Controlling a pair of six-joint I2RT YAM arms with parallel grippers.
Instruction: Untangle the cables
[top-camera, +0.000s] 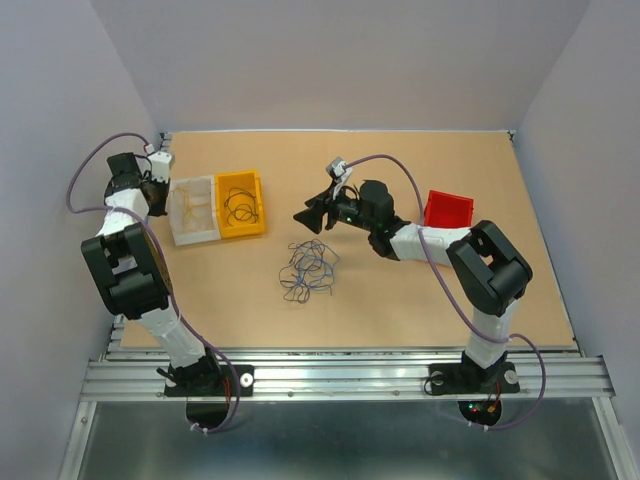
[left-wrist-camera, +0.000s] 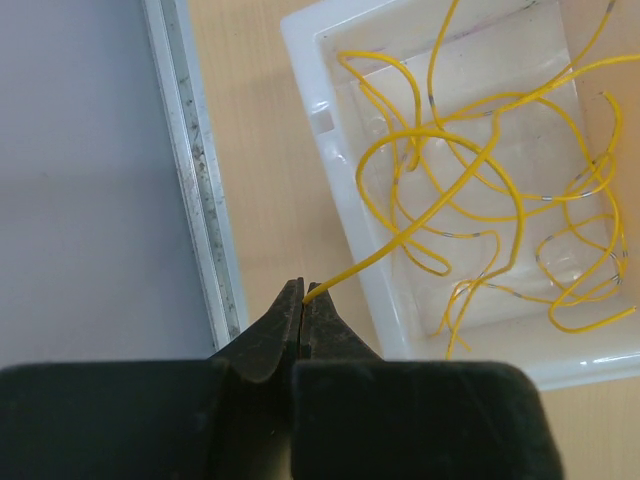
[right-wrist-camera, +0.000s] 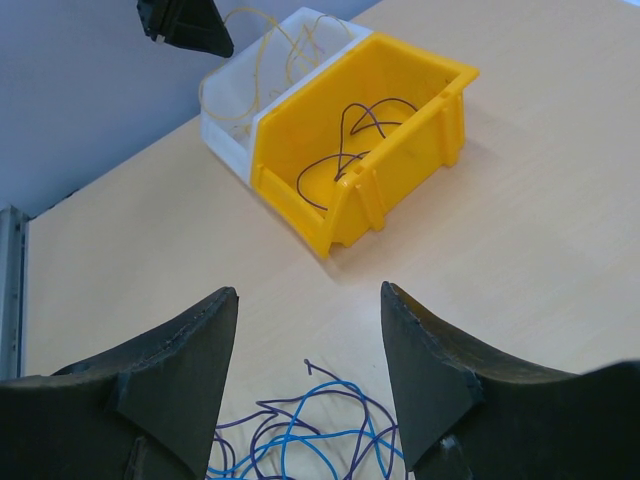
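The cables (top-camera: 308, 270), a loose tangle of hair-thin looping wires in blue and dark purple, lie flat near the middle of the tan wooden table (top-camera: 420, 300). The right claw (top-camera: 312, 215) hangs just at their 12 o'clock, its jaws spread wide and empty. At 10 o'clock stands a yellow plastic bin (top-camera: 243, 229) holding dark wire loops, touching a white plastic bin (top-camera: 197, 237) of yellow strands, where the left claw (left-wrist-camera: 303, 300) is pinched closed on the end of one yellow wire (left-wrist-camera: 345, 268).
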